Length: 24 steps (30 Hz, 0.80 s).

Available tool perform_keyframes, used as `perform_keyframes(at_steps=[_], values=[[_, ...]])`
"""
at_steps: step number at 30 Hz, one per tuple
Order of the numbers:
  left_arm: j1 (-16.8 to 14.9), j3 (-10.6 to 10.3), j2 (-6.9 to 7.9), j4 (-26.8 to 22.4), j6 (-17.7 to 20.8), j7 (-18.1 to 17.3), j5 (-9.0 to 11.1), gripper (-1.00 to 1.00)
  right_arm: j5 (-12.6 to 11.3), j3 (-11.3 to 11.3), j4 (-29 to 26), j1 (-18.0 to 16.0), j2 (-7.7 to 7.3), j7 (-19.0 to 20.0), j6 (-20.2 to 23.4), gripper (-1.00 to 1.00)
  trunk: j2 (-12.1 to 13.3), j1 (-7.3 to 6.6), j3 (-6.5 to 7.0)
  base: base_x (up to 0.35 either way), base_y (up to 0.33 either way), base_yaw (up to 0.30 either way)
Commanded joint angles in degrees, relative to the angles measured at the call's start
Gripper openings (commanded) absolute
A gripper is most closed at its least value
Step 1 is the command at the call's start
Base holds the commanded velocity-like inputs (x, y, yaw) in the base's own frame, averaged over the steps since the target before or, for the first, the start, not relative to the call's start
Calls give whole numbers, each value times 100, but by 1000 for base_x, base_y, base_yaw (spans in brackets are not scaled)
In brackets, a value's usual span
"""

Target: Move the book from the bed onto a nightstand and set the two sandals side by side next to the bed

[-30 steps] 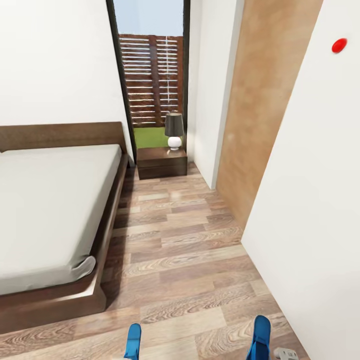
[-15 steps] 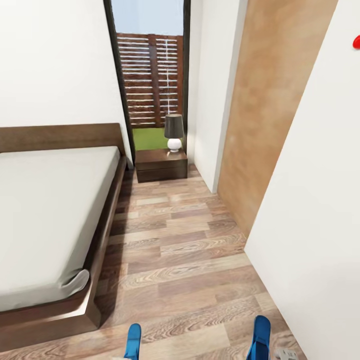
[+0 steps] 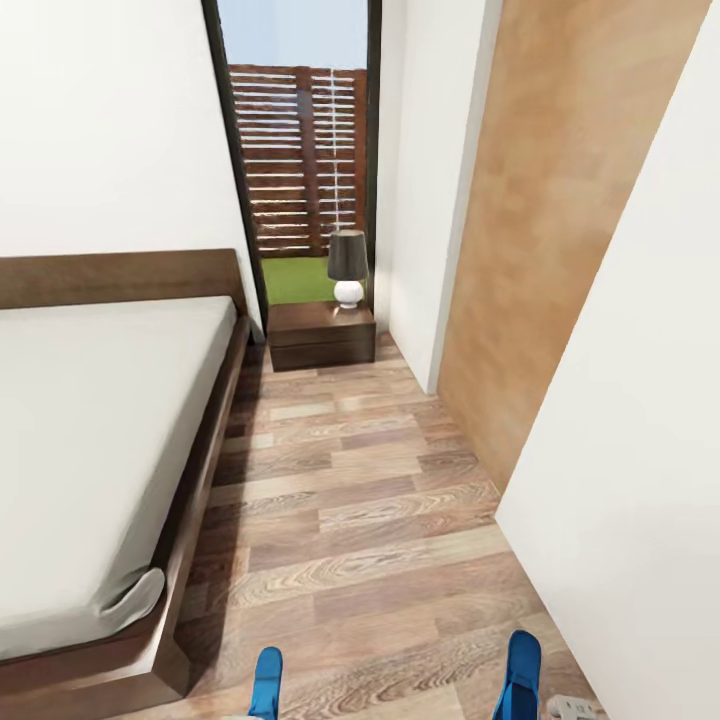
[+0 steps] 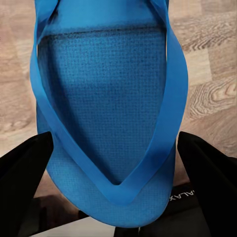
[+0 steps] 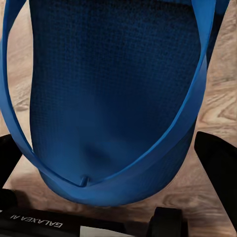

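Above wood floor, two sandals (image 3: 266,680) (image 3: 521,672), one bed (image 3: 90,440).

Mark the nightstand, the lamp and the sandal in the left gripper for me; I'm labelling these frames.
nightstand (image 3: 322,345): head view, its front drawer face.
lamp (image 3: 347,256): head view, its dark shade.
sandal in the left gripper (image 4: 106,103): left wrist view, middle of its blue footbed.

Two blue sandals, left (image 3: 266,680) and right (image 3: 521,672), poke up at bottom edge. Off-white bed (image 3: 90,440) fills left; dark nightstand (image 3: 320,335) upper centre.
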Motion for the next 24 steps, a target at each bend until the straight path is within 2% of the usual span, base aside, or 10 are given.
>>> perform_keyframes(at_steps=[1, 24], values=[[-4, -47, 3, 6, -24, -11, 53, -100, -50, 44, 25, -10, 2, 30, -41, -100, -2, 2, -5, 225, 0, 0], [-4, -47, 5, 6, -24, -11, 53, -100, -50, 44, 25, -10, 2, 30, -33, -100, -2, 2, -5, 189, 0, 0]])
